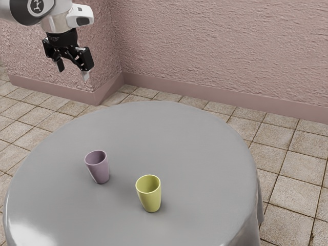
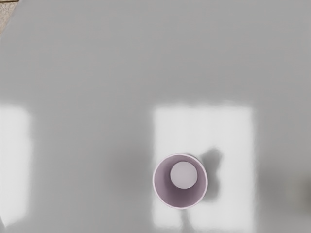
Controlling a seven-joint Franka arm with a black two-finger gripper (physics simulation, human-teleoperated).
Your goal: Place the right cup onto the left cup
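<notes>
The gripper (image 1: 73, 73) is raised high at the exterior view's upper left, well apart from both cups, its two fingers spread with a gap between them. The purple cup (image 1: 101, 168) stands upright on the grey-covered round table (image 1: 169, 133), mouth up. The yellow cup (image 1: 150, 197), also upright and mouth up, stands near it, toward the exterior view's right and closer to that camera; the two are not touching. The wrist view looks down into the purple cup, set within a bright patch of light (image 2: 231, 128). A faint yellowish tint at that view's edge is possibly the yellow cup, unconfirmed.
</notes>
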